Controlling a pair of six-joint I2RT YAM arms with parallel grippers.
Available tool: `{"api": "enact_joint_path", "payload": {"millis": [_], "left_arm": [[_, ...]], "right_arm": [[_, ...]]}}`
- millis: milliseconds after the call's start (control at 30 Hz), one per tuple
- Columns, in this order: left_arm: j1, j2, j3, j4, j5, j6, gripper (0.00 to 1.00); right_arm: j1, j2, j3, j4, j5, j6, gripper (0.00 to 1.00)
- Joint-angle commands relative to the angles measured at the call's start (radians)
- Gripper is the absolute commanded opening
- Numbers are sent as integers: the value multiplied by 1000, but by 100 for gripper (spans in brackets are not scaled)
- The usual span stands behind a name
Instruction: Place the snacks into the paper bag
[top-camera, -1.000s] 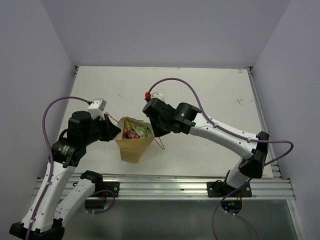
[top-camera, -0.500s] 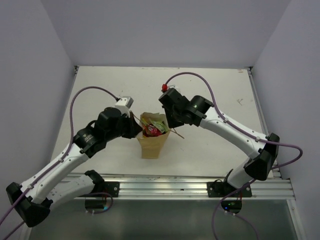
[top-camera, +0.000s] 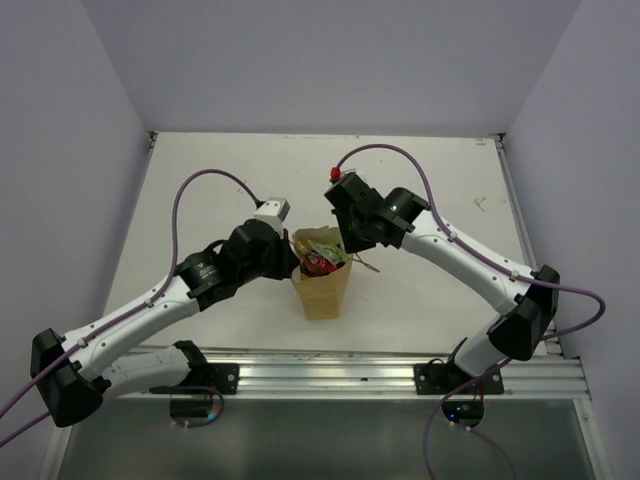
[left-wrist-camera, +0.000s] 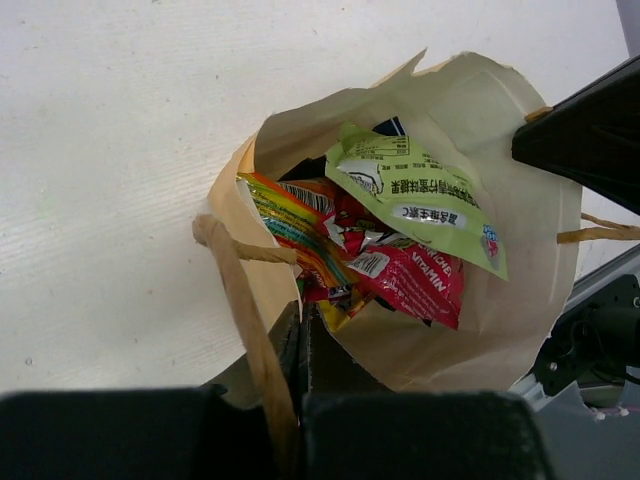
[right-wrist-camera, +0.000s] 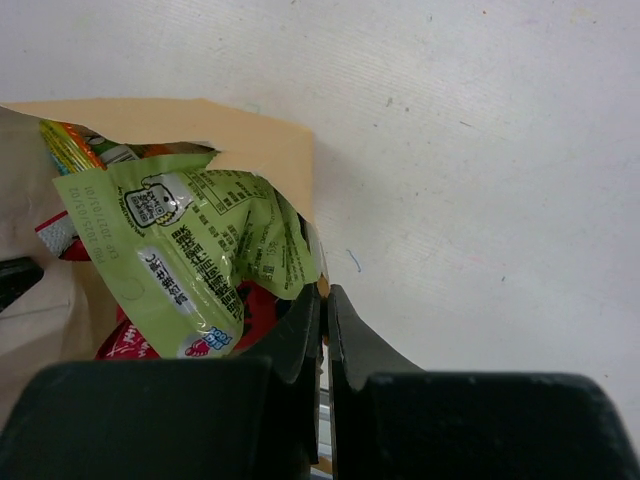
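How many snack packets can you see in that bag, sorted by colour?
pale green flat packet: 1
red crinkled packet: 1
orange-yellow striped packet: 1
Total: 3 showing in the tan paper bag; any others are hidden underneath.

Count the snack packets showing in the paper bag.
3 clearly: a green packet on top, a red packet beneath it, an orange striped packet against the bag beside them. A dark blue corner behind the green one may be a fourth.
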Motion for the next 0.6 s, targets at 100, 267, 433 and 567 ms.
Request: {"api": "enact_joint_path", "payload": {"millis": [100, 267, 433, 567], "left_arm": [[-14, 15, 28, 72, -15, -6, 0], [-18, -2, 51, 74, -52, 22, 72], [-25, -37, 112, 96, -81, 50, 100], [-32, -60, 214, 72, -142, 70, 100]], "right_arm": [[-20, -25, -47, 59, 11, -23, 0], [-20, -64, -64, 102, 12, -34, 47], [-21, -93, -13, 101, 27, -48, 54], [-20, -107, 77, 42, 63, -43, 53]]}}
